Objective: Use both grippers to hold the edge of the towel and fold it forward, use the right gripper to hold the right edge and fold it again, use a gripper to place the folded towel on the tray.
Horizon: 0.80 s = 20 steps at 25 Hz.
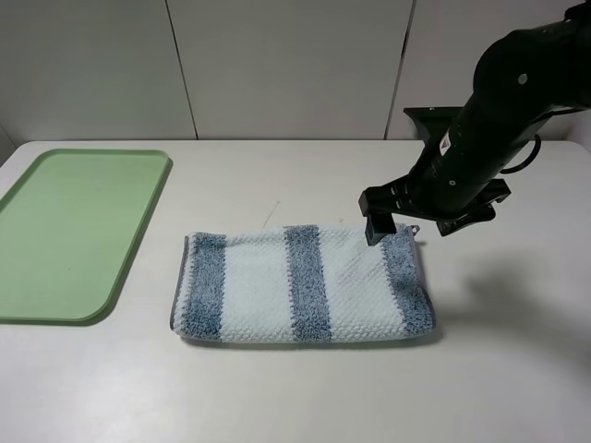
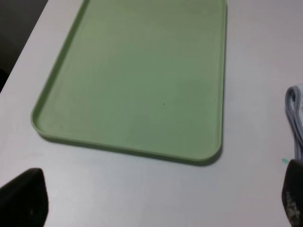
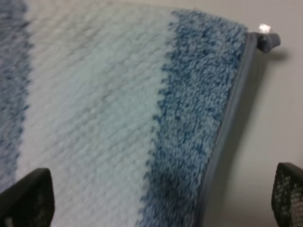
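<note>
Your towel (image 1: 305, 286) lies flat in the middle of the bench (image 1: 277, 388), folded double, with its stripes running from the far edge toward the near edge. The tray (image 1: 55, 231) sits along the bench's left edge and holds nothing. A strip of bare bench separates it from the towel's left end.

Your right end effector (image 3: 158, 196) is spread wide over the towel's far right corner. Its two fingertips (image 3: 28, 198) straddle the outer blue-grey stripe and the edge of the towel (image 3: 227, 127), with nothing pinched between them. The small loop (image 3: 267, 41) sticks out from that corner onto the bench. Neither fingertip touches the terry yet.

Your left end effector (image 2: 158, 198) is also spread and holds nothing. It is above the bench beside the tray's rim, near the left edge, and the towel's layered hem shows at the border of its wrist view.
</note>
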Available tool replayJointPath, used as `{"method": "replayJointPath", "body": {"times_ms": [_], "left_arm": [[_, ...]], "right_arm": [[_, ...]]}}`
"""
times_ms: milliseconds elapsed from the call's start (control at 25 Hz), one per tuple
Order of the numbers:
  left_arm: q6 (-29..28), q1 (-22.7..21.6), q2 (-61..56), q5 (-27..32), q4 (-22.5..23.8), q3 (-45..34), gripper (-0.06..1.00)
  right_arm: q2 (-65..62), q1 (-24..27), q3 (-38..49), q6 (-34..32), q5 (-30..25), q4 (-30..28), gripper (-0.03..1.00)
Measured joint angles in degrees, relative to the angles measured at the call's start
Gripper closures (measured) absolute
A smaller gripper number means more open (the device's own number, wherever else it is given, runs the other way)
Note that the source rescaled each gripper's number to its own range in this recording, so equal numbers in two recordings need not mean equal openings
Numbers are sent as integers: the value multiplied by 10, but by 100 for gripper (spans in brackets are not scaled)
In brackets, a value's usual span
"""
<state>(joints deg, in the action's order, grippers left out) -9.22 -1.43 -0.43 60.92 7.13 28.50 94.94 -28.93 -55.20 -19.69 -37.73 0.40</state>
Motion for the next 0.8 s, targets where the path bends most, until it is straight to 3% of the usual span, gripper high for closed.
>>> {"method": "replayJointPath", "body": {"times_ms": [400,800], "left_arm": [[0,0,0,0,0,0,-5],[0,0,0,0,0,0,-5]], "right_arm": [[85,50,0,2,20,-8,-3],[150,55,0,15,49,-13,-3]]}}
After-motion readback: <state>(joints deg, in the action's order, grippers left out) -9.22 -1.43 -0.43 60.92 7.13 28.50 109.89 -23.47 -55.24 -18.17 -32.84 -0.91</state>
